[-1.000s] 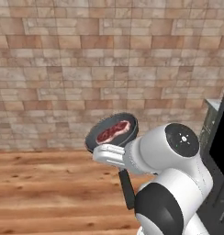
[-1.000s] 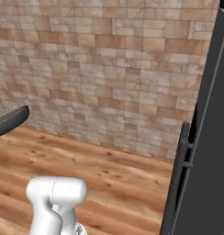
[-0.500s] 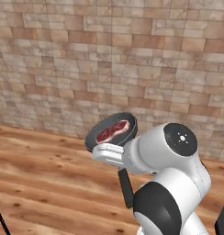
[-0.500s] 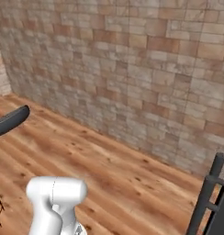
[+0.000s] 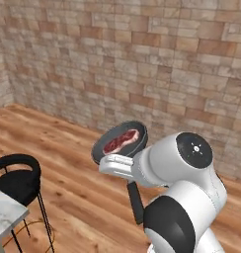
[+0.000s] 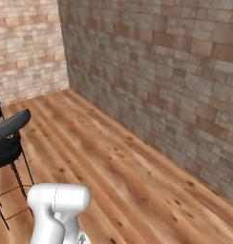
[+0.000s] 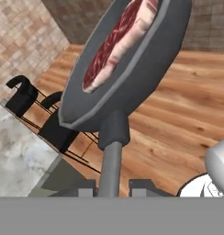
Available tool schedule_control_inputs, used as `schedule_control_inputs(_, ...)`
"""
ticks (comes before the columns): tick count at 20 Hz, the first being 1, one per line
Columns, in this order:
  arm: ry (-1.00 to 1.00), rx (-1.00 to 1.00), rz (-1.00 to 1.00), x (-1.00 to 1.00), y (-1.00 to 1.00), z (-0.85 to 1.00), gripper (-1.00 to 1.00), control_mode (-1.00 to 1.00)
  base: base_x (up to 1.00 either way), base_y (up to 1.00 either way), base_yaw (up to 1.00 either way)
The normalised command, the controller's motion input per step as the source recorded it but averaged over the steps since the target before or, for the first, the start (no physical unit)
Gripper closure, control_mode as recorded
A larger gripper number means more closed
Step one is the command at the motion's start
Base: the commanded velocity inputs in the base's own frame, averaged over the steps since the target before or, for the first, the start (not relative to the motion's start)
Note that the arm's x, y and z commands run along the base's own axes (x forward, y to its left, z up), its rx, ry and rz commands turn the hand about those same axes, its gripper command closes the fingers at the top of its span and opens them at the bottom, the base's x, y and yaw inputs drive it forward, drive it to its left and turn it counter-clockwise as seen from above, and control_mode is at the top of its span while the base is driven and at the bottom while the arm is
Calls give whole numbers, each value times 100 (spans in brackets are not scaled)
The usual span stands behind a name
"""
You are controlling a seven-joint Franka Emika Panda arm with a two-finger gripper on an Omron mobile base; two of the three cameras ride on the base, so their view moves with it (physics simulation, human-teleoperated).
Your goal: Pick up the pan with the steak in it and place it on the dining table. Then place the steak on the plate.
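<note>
Pan (image 5: 119, 142): lifted off any surface, carried in the air in front of the arm, above wooden floor (image 5: 68, 163); handle (image 7: 111, 165) running back toward the hand.
Steak (image 5: 121, 141): lying inside the pan, roughly across its middle; in the hand view (image 7: 117, 41) seen resting against the pan's floor, not slipped out.
Gripper (image 7: 112, 187): closed on the pan's handle, a finger tip showing on each side of it at the bottom of the hand view.
Dining table (image 5: 5, 217): one marble corner at the lower left edge of the left base view; in the hand view a stretch of marble top (image 7: 22, 156) at lower left, below and to one side of the pan. Pan not yet over it.
Stools: black seat (image 5: 18, 178) just beside the table's corner; another dark seat (image 6: 8, 136) at the left edge of the right base view.
Plate: possibly the pale round edge (image 7: 198, 189) at the lower right of the hand view; too little showing to be sure.
Backdrop: brick wall (image 6: 175, 71) ahead and to the right.
Done: pan picked up with steak aboard.
Left: reaching the table's top, setting the pan down there, releasing the handle, then moving the steak onto the plate.
Judgement: about a third through; transport phase.
</note>
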Motion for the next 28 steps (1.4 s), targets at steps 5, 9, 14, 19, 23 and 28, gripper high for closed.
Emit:
schedule_control_inputs(5, 0, 0, 0, 0, 0, 0, 100, 100, -2, 0, 49)
schedule_control_inputs(9, 0, 0, 0, 0, 0, 0, 100, 100, -5, 0, 49)
schedule_control_inputs(14, 0, 0, 0, 0, 0, 0, 100, 100, -23, 0, 36)
schedule_control_inputs(19, 0, 0, 0, 0, 0, 0, 100, 100, -3, -17, 2)
schedule_control_inputs(23, 0, 0, 0, 0, 0, 0, 100, 100, 0, -91, 0)
schedule_control_inputs(28, 0, 0, 0, 0, 0, 0, 100, 100, 1, -99, 0)
